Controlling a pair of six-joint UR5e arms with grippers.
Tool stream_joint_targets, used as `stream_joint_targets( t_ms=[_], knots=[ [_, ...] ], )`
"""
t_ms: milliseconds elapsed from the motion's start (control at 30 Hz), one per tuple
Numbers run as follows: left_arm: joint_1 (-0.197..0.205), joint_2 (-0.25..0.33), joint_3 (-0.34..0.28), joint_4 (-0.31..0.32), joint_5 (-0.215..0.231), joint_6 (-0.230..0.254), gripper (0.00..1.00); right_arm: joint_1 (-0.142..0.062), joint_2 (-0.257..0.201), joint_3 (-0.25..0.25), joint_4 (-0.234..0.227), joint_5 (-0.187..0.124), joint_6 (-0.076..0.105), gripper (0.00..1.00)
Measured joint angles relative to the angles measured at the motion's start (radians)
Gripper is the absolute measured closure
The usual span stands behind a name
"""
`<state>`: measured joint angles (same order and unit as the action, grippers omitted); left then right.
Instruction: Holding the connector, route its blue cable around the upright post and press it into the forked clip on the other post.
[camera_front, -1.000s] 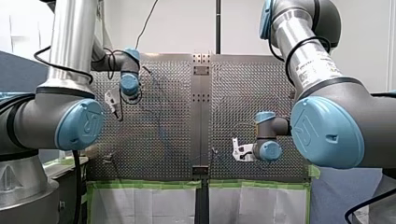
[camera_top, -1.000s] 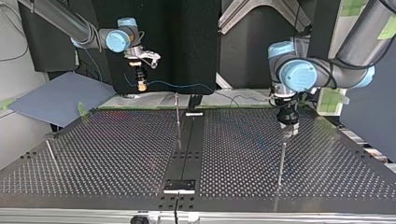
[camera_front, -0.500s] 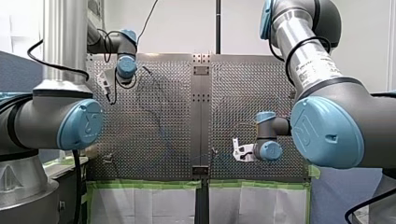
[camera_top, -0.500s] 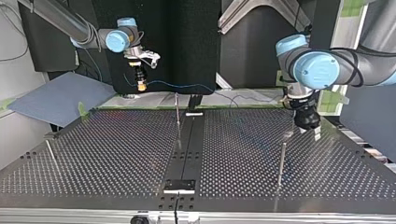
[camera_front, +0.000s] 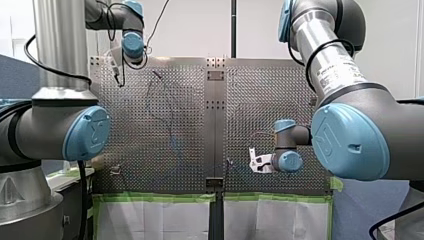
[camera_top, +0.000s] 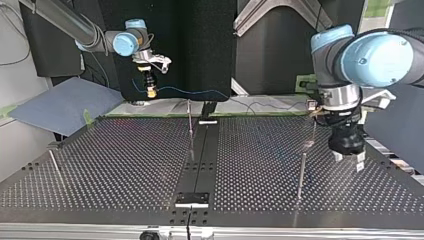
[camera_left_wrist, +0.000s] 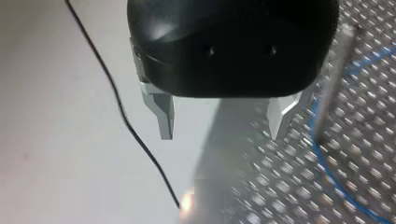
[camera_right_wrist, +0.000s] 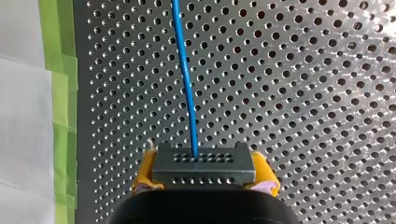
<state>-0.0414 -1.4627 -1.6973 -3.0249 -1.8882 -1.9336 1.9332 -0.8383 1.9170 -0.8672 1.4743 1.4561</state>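
Right gripper (camera_right_wrist: 204, 179) closed tight on connector (camera_right_wrist: 205, 163), blue cable (camera_right_wrist: 187, 79) running straight ahead from it over perforated table (camera_right_wrist: 303, 70); left gripper (camera_left_wrist: 220, 130) wide open, empty, near upright post (camera_top: 301, 172)

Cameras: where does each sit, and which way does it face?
Front view: behind, looking over the perforated table; my left arm and my right arm show.
Top view: across the table, facing them.
Left wrist view: on my left arm, past open fingers.
Right wrist view: on my right arm; fingers hold the connector.
Wrist views share the blue cable.
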Motion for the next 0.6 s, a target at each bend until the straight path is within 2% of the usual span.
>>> stream_joint_targets(
  t_ms=[300,433,600],
  knots=[
    [0.0,0.09,0.09,-0.09,0.09,0.004,0.0,0.0,0.0,-0.001,0.002,-0.001,0.0,1.0],
    [-0.006,0.123,0.127,-0.126,0.126,0.021,0.0,0.0,0.0,-0.001,0.003,-0.001,0.0,1.0],
    [-0.015,0.11,0.163,-0.167,0.153,0.05,0.0,0.0,0.0,-0.001,0.004,-0.001,0.0,1.0]
  ],
)
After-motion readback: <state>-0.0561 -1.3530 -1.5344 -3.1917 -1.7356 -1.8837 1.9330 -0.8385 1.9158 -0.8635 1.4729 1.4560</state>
